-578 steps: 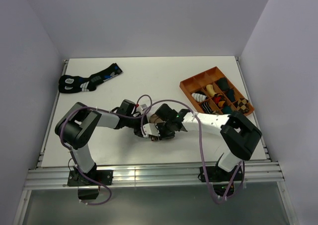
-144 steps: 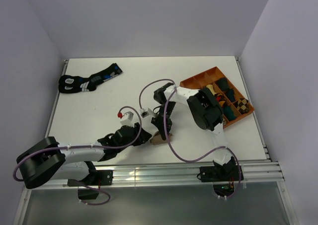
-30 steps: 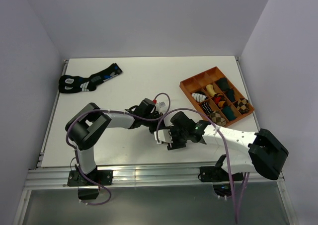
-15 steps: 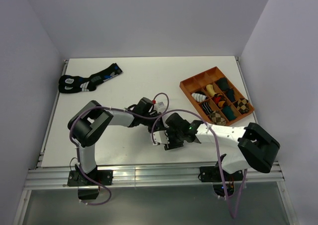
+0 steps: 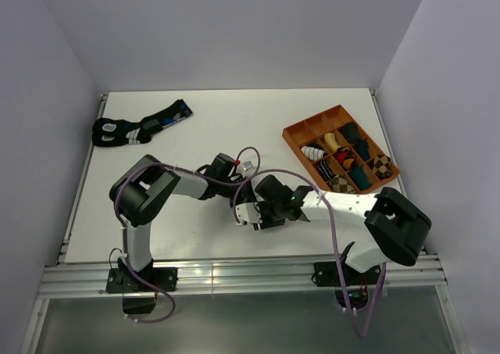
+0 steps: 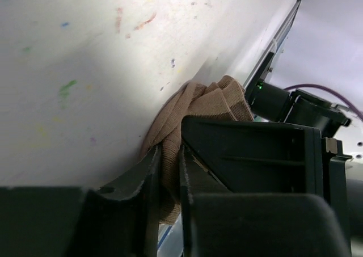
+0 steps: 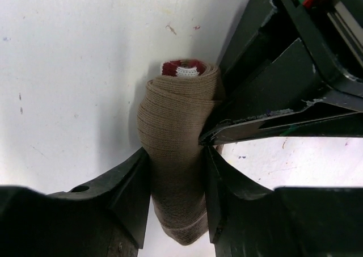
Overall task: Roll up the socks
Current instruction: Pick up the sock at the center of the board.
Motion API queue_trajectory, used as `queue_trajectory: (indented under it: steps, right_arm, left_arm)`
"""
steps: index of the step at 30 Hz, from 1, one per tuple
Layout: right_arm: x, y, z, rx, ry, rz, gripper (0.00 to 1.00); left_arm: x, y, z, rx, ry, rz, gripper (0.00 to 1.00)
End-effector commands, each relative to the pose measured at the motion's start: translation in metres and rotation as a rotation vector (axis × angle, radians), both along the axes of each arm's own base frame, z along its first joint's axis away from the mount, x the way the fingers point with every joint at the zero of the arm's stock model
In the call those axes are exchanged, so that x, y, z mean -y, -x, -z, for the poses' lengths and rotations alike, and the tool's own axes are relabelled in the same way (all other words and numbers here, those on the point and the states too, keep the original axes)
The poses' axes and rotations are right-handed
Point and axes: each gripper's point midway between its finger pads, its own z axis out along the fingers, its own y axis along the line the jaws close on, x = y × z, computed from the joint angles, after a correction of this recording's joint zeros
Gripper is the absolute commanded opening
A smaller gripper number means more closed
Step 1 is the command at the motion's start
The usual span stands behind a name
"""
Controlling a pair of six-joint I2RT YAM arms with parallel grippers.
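Observation:
The tan-brown sock point(image 7: 176, 126) stands as a tight roll on the white table, its maroon-and-white cuff point(image 7: 182, 70) showing at the core. My right gripper point(image 7: 177, 155) is shut on the roll, one finger pressed against each side. In the left wrist view a fold of the same tan sock point(image 6: 198, 101) is pinched in the narrow gap of my left gripper point(image 6: 169, 155). The left fingers point(image 7: 255, 118) reach the roll from the left. From above, both grippers meet at the table's middle front, left gripper point(image 5: 238, 188) and right gripper point(image 5: 251, 211), and they hide the sock.
A pair of black socks with blue and white marks point(image 5: 137, 126) lies at the back left. An orange compartment tray point(image 5: 295, 132) with several rolled bundles stands at the right. The table's front rail point(image 5: 234, 276) is close to the arms' bases.
The right gripper has slid left toward the left gripper and its fingers are now wider apart on the roll. The left arm has also shifted.

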Motion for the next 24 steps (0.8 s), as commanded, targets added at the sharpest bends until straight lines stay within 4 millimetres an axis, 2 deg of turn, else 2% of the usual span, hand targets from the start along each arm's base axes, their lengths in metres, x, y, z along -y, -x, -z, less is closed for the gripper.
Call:
queue_trajectory:
  steps: [1, 5, 6, 10, 13, 17, 19, 24]
  right_arm:
    - [0.010, 0.015, 0.022, -0.087, 0.065, 0.009, 0.22]
    - [0.008, 0.011, 0.017, -0.096, 0.049, 0.033, 0.14]
    - [0.009, 0.009, 0.015, -0.095, 0.048, 0.041, 0.13]
    - [0.007, 0.000, 0.004, -0.103, 0.015, 0.094, 0.09]
    - [0.003, -0.011, -0.007, -0.106, -0.015, 0.144, 0.07]
    - [-0.002, -0.027, -0.027, -0.105, -0.070, 0.214, 0.00]
    - [-0.003, -0.036, -0.038, -0.113, -0.102, 0.260, 0.00]
    - [-0.007, -0.061, -0.073, -0.113, -0.167, 0.358, 0.00]
  left_arm:
    - [-0.006, 0.005, -0.006, -0.030, 0.009, -0.016, 0.22]
    - [-0.015, -0.022, -0.026, 0.043, 0.020, -0.127, 0.32]
    - [-0.019, -0.028, -0.036, 0.069, 0.034, -0.153, 0.33]
    - [-0.040, -0.063, -0.064, 0.176, 0.033, -0.280, 0.35]
    - [-0.056, -0.082, -0.083, 0.242, 0.022, -0.362, 0.33]
    - [-0.074, -0.094, -0.103, 0.314, 0.008, -0.423, 0.32]
    - [-0.083, -0.097, -0.112, 0.342, -0.007, -0.446, 0.32]
    - [-0.090, -0.098, -0.129, 0.383, 0.017, -0.453, 0.32]
